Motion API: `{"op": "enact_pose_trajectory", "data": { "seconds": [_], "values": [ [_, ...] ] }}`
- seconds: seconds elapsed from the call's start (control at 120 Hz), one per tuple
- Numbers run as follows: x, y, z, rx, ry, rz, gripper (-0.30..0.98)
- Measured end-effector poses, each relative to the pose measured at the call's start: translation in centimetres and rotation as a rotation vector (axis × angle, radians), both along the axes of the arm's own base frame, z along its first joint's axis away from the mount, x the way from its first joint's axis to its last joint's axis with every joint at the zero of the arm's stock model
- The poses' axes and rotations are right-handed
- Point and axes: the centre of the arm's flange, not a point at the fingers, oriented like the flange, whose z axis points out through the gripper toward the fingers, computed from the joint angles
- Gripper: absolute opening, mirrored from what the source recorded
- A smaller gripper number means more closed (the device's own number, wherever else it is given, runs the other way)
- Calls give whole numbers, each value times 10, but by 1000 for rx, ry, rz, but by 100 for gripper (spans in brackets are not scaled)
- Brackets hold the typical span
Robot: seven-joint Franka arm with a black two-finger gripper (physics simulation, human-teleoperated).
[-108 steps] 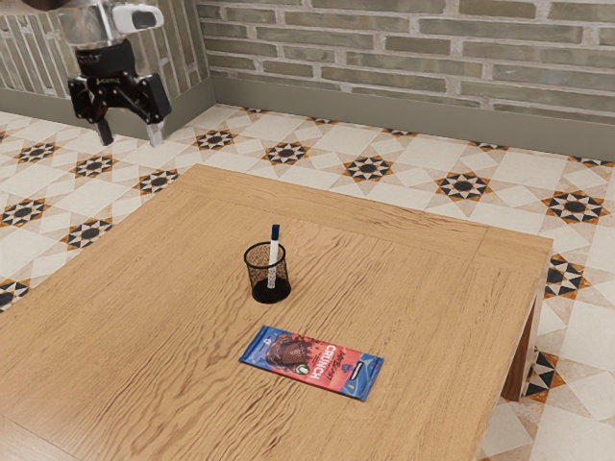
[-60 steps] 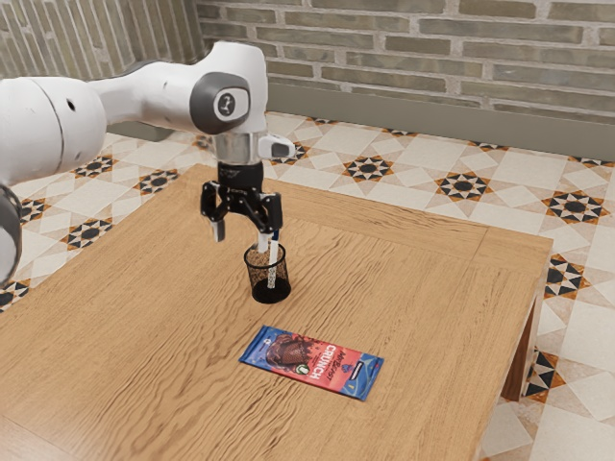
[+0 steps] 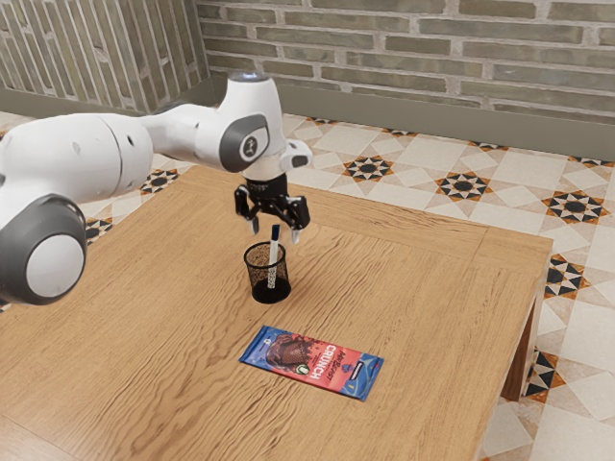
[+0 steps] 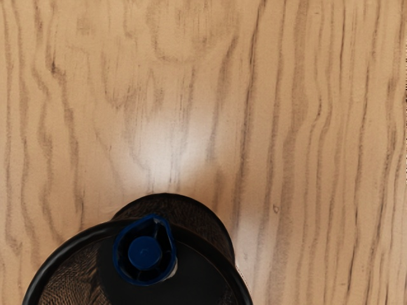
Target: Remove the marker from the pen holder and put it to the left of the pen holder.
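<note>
White marker [image 3: 274,256], blue-capped, in black mesh pen holder [image 3: 258,281].

And here's the marker [image 3: 274,258], white barrel, dark blue cap on top, standing inside the pen holder [image 3: 257,275]! It's nearly upright, just a slight lean toward the exterior view's right, with the capped end poking up above the rim. The pen holder itself: a round black mesh cup, open at the top, dark at the base, sitting upright on the wooden counter [image 3: 163,317].
</note>
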Motion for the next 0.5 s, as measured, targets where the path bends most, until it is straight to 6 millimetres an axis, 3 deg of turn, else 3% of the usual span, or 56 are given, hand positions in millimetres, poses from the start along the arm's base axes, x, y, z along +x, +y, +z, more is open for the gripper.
{"op": "enact_pose_trajectory", "data": {
  "seconds": [0.067,0.292,0.5],
  "values": [
    [8,3,2,-3,-53,-3,66],
    [14,16,-1,-27,-125,6,38],
    [10,21,-7,-33,-127,4,30]
  ]
}}
